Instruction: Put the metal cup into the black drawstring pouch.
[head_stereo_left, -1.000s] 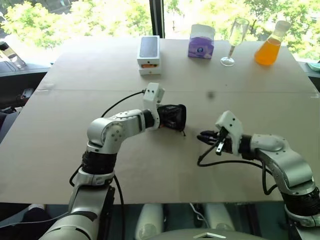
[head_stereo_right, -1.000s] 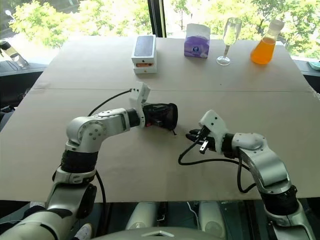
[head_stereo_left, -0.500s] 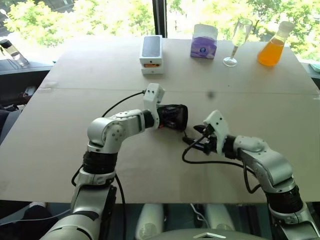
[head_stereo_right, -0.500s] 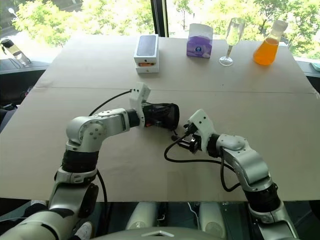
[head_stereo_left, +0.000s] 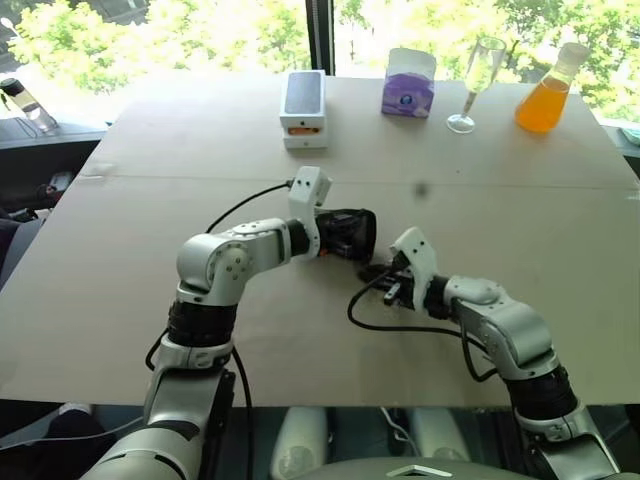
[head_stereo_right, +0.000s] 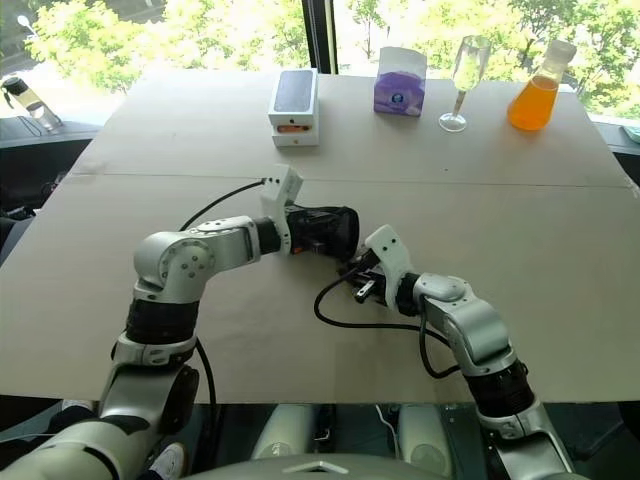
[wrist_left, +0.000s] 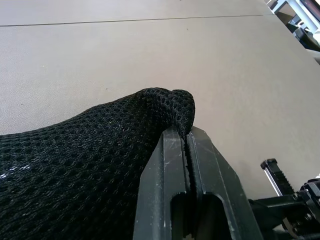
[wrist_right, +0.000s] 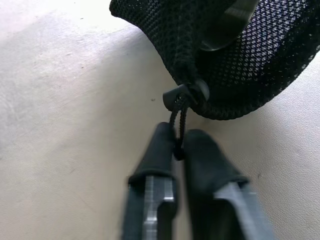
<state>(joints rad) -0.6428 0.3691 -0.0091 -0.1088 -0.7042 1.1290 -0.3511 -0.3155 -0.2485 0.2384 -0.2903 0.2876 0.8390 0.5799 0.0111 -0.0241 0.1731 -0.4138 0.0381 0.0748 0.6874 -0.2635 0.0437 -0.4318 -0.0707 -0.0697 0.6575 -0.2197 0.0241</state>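
The black drawstring pouch (head_stereo_left: 350, 233) hangs just above the table's middle, and my left gripper (wrist_left: 187, 137) is shut on a fold of its mesh fabric (wrist_left: 90, 165). Close on the pouch's right side, my right gripper (head_stereo_left: 378, 272) is shut on the thin black cord (wrist_right: 176, 125), just below the cord's round toggle (wrist_right: 180, 95). Inside the pouch's mouth (wrist_right: 270, 65) shows a shiny grey curved piece (wrist_right: 232, 20) that looks like the metal cup; the rest of it is hidden by the fabric.
Along the table's far edge stand a white phone box (head_stereo_left: 302, 108), a purple tissue box (head_stereo_left: 407, 82), a tall wine glass (head_stereo_left: 478, 80) and an orange flask (head_stereo_left: 545, 88). A black cable (head_stereo_left: 400, 325) loops on the table by my right wrist.
My right gripper has moved left to the pouch, opened on the way, and is now shut on the cord. The left gripper and the pouch have stayed in place.
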